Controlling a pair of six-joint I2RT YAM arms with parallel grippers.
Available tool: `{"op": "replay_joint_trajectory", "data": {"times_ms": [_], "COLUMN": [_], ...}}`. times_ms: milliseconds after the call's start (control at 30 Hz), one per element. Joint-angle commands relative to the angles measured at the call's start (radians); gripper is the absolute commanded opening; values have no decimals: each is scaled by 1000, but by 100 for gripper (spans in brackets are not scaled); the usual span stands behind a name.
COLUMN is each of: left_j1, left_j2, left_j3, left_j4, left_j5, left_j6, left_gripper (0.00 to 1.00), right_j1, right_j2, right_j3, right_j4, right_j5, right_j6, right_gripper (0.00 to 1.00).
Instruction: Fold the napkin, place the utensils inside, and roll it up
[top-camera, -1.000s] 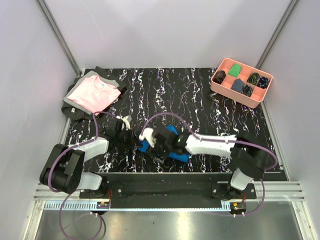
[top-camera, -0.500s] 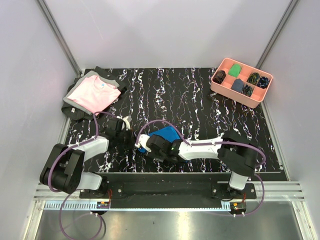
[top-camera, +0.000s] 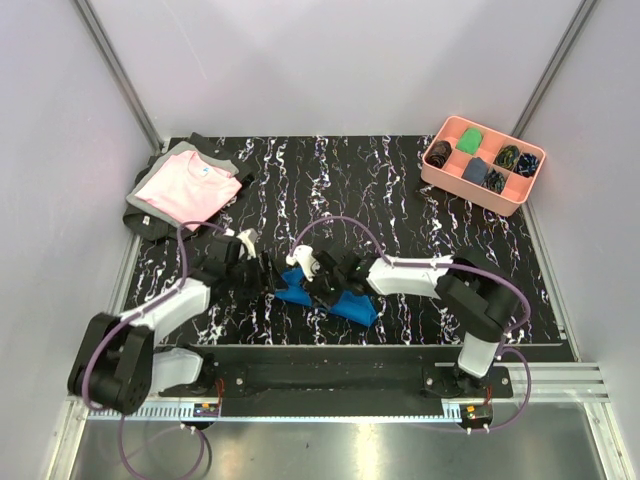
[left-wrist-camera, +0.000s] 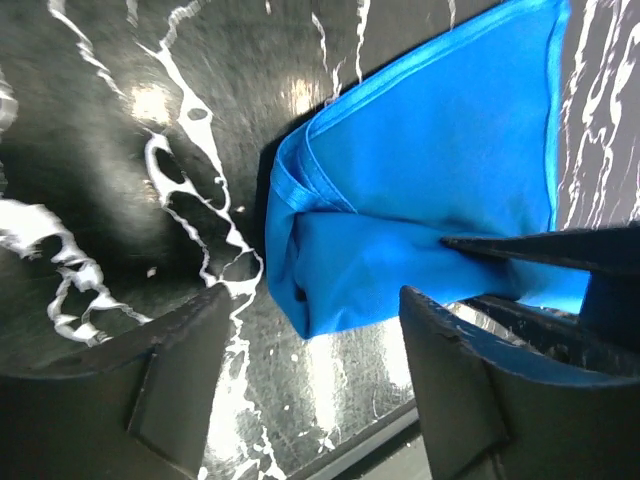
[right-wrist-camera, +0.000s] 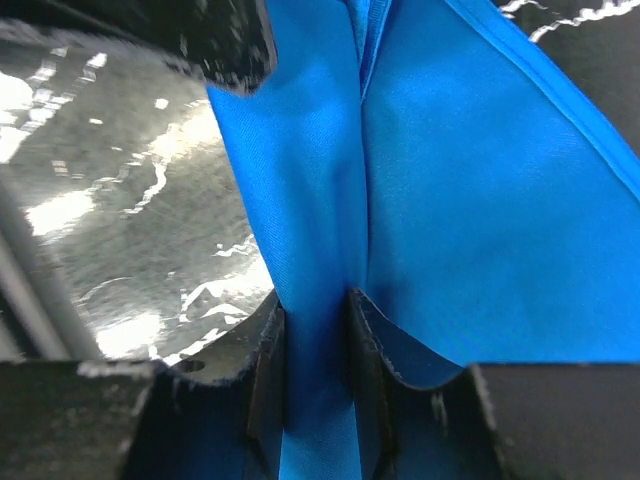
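Observation:
The blue napkin (top-camera: 352, 304) lies bunched and partly rolled near the table's front edge, between my two arms. My right gripper (right-wrist-camera: 315, 372) is shut on a raised fold of the napkin (right-wrist-camera: 480, 200), with cloth pinched between its fingers (right-wrist-camera: 262, 375). My left gripper (left-wrist-camera: 315, 390) is open just at the left end of the napkin (left-wrist-camera: 420, 190). The rolled end lies just beyond its fingertips (left-wrist-camera: 175, 375), and nothing is held between them. In the top view the left gripper (top-camera: 262, 277) and right gripper (top-camera: 320, 282) stand close together. The utensils are hidden.
A folded pink shirt (top-camera: 190, 188) lies at the back left corner. A pink compartment tray (top-camera: 468, 192) with small cloth bundles sits at the back right. The table's front edge and metal rail run just in front of the napkin in the left wrist view.
My left gripper has opened and let go of the napkin. My right gripper has closed on a fold of it, and the right forearm has swung further back.

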Motion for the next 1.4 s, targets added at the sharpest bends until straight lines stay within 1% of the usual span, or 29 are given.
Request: {"op": "replay_joint_trajectory", "data": {"times_ms": [0, 100, 200, 367, 567, 700, 733, 800, 867, 967, 1067, 1267, 1333, 1367], "left_j1": [-3, -3, -5, -3, -3, -3, -3, -3, -3, -5, -5, -5, -6, -6], "left_j2": [-120, -180, -210, -211, -193, -152, -144, -121, -105, -81, -64, -26, -15, -6], "left_j3": [-22, -45, -61, -71, -90, -100, -102, -100, -100, -100, -110, -136, -145, -151], "left_j4": [-26, -19, 10, 52, 128, 190, 205, 219, 236, 260, 290, 352, 372, 377], "left_j5": [-112, -128, -111, -83, -50, -27, -23, -25, -22, -7, 10, 62, 81, 87], "left_j6": [0, -2, 0, 3, 11, 12, 15, 17, 17, 14, 9, -12, -18, -20], "left_gripper": [73, 76, 76, 75, 70, 67, 64, 61, 54, 47, 43, 37, 33, 29], "right_j1": [-67, -113, -153, -248, -291, -308, -309, -311, -314, -314, -314, -314, -316, -314], "right_j2": [89, 113, 142, 242, 319, 355, 362, 368, 375, 386, 392, 397, 394, 392], "right_j3": [-7, -4, 8, 43, 79, 96, 97, 103, 108, 115, 117, 122, 123, 123], "right_j4": [-57, -48, -41, -34, -37, -43, -43, -48, -51, -61, -68, -75, -75, -75], "right_j5": [-293, -397, -508, -698, -761, -782, -785, -784, -784, -775, -761, -726, -701, -692], "right_j6": [52, 53, 65, 104, 121, 121, 121, 147, 150, 151, 153, 162, 168, 171], "right_gripper": [33, 32, 32, 31, 31, 30, 30, 30, 30, 30, 30, 32, 32, 34]}}
